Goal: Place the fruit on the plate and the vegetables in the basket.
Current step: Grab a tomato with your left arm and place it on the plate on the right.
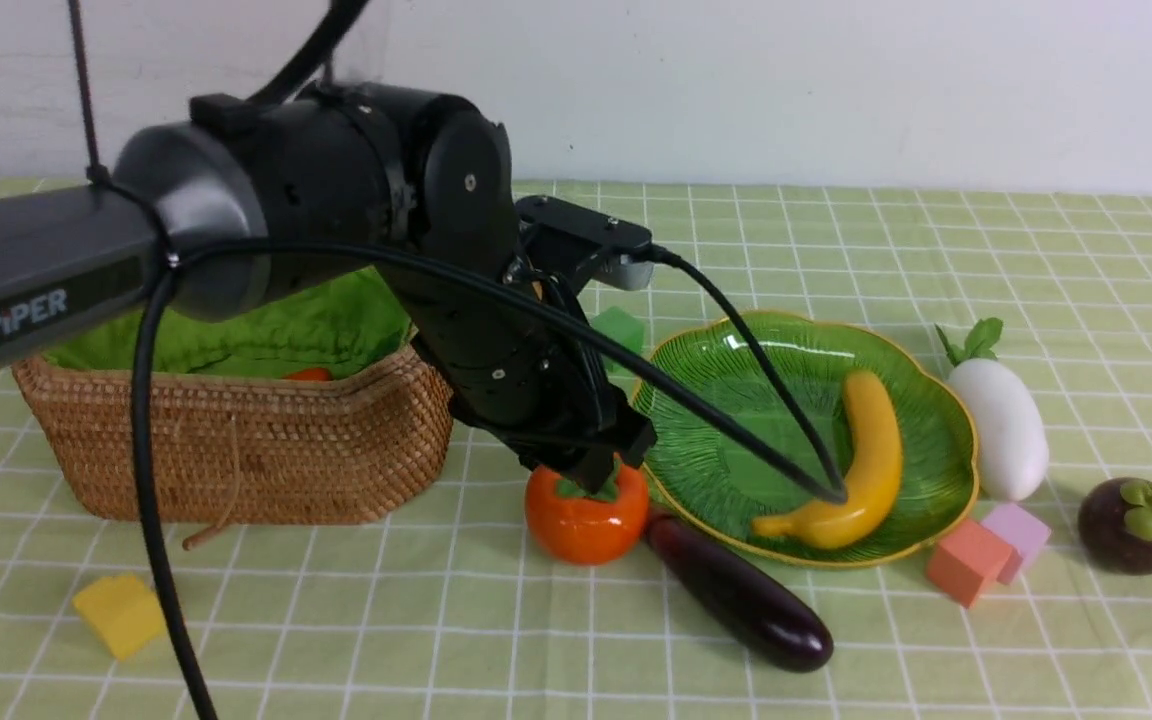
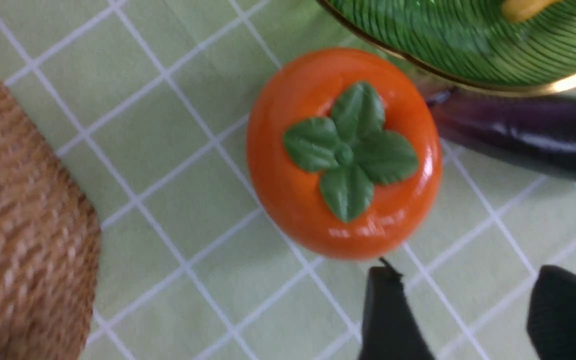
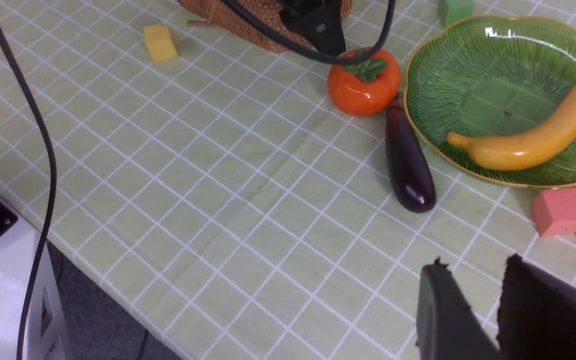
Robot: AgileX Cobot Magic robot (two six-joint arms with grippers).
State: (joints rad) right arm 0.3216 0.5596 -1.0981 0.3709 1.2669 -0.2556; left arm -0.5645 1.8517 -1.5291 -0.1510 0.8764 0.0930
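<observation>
Left gripper [image 2: 468,285] is spread and empty, right over the persimmon [image 1: 586,522], which sits on the tablecloth [image 1: 436,620] just beside the plate [image 1: 716,400]. Banana [image 1: 871,465] lies on the plate. Right gripper [image 3: 485,310] has its fingers slightly apart, holding nothing.

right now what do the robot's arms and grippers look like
The left arm has a dark grey link lettered PiPER in white, then rounded glossy black joints, with black cables looped alongside. The left gripper and right gripper both have flat matt black fingers. The right arm itself is unseen.
</observation>
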